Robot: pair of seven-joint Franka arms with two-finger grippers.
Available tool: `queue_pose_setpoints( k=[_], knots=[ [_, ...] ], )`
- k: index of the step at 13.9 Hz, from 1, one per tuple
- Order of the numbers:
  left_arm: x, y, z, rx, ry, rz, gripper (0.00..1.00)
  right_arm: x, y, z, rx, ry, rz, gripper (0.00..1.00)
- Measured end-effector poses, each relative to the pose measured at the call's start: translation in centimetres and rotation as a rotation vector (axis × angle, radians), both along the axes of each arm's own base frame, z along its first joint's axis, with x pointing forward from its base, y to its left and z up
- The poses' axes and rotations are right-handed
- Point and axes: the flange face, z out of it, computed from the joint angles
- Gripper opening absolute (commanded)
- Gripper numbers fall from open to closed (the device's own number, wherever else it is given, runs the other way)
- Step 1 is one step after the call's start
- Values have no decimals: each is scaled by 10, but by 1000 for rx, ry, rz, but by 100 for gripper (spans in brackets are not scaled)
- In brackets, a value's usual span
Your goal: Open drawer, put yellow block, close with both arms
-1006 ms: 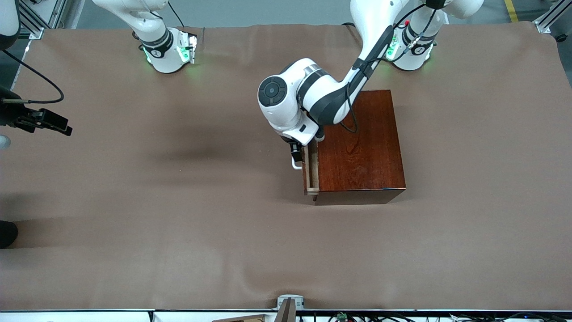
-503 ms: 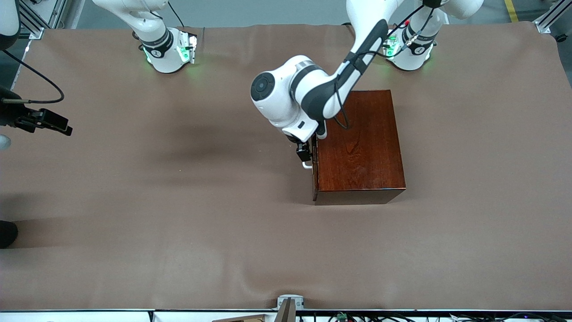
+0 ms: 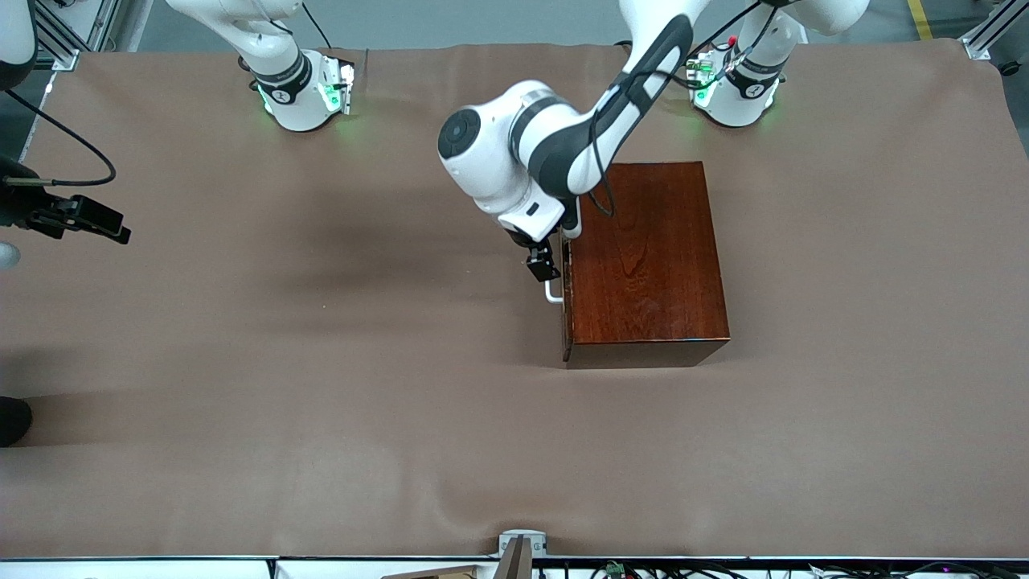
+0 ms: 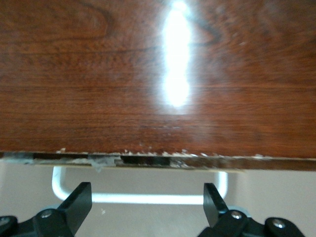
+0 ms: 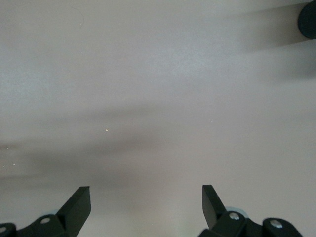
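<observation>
The dark red-brown wooden box [image 3: 643, 257] stands toward the left arm's end of the table. Its drawer [image 3: 567, 314] is shut flush, and only the white U-shaped handle [image 3: 553, 293] sticks out. My left gripper [image 3: 540, 269] hovers open just over the handle, touching nothing. In the left wrist view the handle [image 4: 143, 198] lies between the open fingertips [image 4: 79, 197] of my left gripper [image 4: 146, 190], below the box's glossy top [image 4: 148, 74]. My right gripper [image 3: 112, 229] waits open over the table's edge at the right arm's end, over bare cloth [image 5: 146, 192]. The yellow block is out of view.
Brown cloth [image 3: 321, 402] covers the whole table. A dark round object [image 3: 12, 420] sits at the table's edge at the right arm's end, and also shows in the right wrist view [image 5: 308, 19]. A small clamp [image 3: 521, 547] sits at the edge nearest the front camera.
The drawer stood slightly open and has been pushed shut. My left gripper has drawn back a little from the handle and toward the robots' bases. The right arm has not moved.
</observation>
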Motion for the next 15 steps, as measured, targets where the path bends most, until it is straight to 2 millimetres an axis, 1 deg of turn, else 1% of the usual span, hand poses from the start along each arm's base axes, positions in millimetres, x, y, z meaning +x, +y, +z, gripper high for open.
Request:
queue_pose_setpoints(
  k=[2, 3, 4, 5, 7, 10, 12, 15],
  knots=[
    [0, 3, 34, -26, -11, -48, 100, 0, 1, 0, 0, 0, 2, 100],
    [2, 6, 48, -34, -11, -78, 100, 0, 1, 0, 0, 0, 3, 100],
    [8, 14, 59, -38, -12, -100, 100, 0, 1, 0, 0, 0, 3, 100],
    [21, 27, 69, -41, -11, -109, 100, 0, 1, 0, 0, 0, 3, 100],
    [58, 68, 82, -40, 9, -134, 100, 0, 2, 0, 0, 0, 4, 100],
    [111, 136, 92, -38, 42, -170, 100, 0, 2, 0, 0, -1, 4, 100],
    [138, 182, 109, -50, 51, -199, 100, 0, 2, 0, 0, -1, 5, 100],
    [166, 257, 146, -93, 75, -270, 100, 0, 2, 0, 0, -1, 5, 100]
  ],
)
